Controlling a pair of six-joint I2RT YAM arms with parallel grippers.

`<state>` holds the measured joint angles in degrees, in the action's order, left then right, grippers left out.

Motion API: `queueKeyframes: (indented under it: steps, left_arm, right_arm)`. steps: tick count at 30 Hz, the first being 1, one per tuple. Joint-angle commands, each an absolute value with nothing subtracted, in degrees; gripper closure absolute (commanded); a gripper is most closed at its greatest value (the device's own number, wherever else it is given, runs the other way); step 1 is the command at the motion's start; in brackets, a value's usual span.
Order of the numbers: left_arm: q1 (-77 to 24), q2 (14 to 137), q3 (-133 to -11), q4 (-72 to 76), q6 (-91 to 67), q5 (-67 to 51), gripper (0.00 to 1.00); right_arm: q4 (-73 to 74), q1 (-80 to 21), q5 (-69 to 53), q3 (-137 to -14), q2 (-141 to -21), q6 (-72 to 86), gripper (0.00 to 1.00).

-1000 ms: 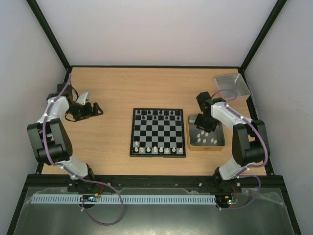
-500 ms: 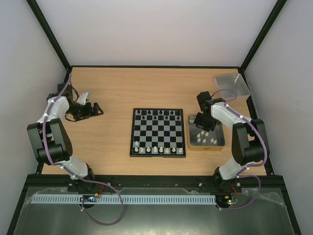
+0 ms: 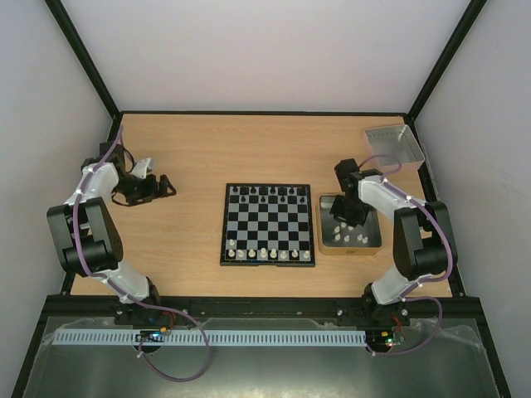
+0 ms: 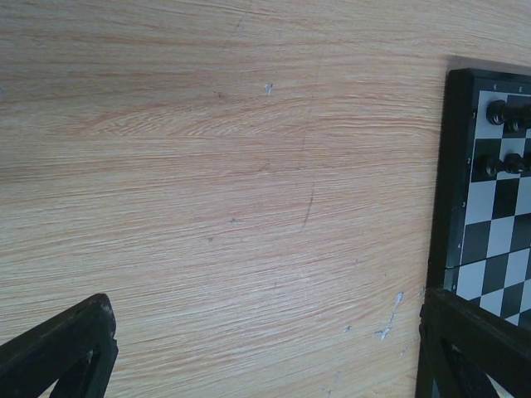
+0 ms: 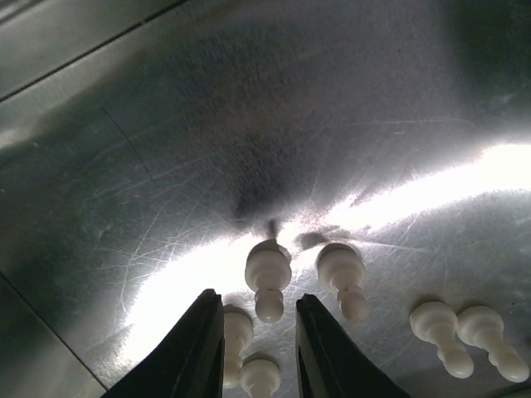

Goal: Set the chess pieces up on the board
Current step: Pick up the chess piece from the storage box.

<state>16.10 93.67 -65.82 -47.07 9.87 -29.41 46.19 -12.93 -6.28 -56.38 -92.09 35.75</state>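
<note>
The board (image 3: 267, 225) lies at the table's middle, with black pieces (image 3: 267, 194) along its far rows and white pieces (image 3: 265, 253) along its near row. Its corner shows in the left wrist view (image 4: 485, 182). Several white pawns (image 3: 348, 233) stand in the tan-rimmed tray (image 3: 371, 242). My right gripper (image 5: 259, 307) is open, low over the tray, its fingers either side of one white pawn (image 5: 268, 275) and not touching it. Another pawn (image 5: 342, 278) stands just right of it. My left gripper (image 3: 160, 186) is open and empty at the far left, over bare wood.
A clear grey bin (image 3: 394, 147) stands at the back right. More white pawns (image 5: 458, 333) stand to the right in the tray, and two (image 5: 236, 336) sit by my left finger. Black cage posts rise at the back corners.
My right gripper has dropped a little lower and nearer into the tray. The left arm has barely moved.
</note>
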Motion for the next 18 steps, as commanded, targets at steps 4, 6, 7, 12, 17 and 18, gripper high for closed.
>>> queueKeyframes:
  steps: [4,6,7,12,17,18]
  left_arm:
    - [15.6,94.57,-66.44,-47.81,9.78,-28.98,0.01]
    - [15.51,94.61,-66.45,-47.73,9.67,-28.93,0.01]
    - [15.52,94.58,-66.45,-47.71,9.67,-28.9,0.01]
    - [15.48,94.48,-66.27,-47.64,9.67,-28.79,0.01]
    - [15.49,94.48,-66.14,-47.5,9.71,-28.81,0.01]
    - [15.49,94.53,-66.1,-47.44,9.67,-28.75,0.01]
  right_arm:
    - [46.03,-12.43,-4.81,-55.4,-92.18,34.8,0.81]
    - [45.99,-12.36,-4.88,-55.8,-92.63,34.73,0.84]
    - [45.89,-12.32,-4.92,-55.9,-92.83,34.73,0.86]
    - [45.58,-12.32,-4.97,-56.27,-93.61,34.64,0.9]
    - [45.31,-12.27,-4.75,-56.41,-94.68,34.38,0.9]
    - [45.32,-12.24,-4.63,-56.56,-94.89,34.32,0.91]
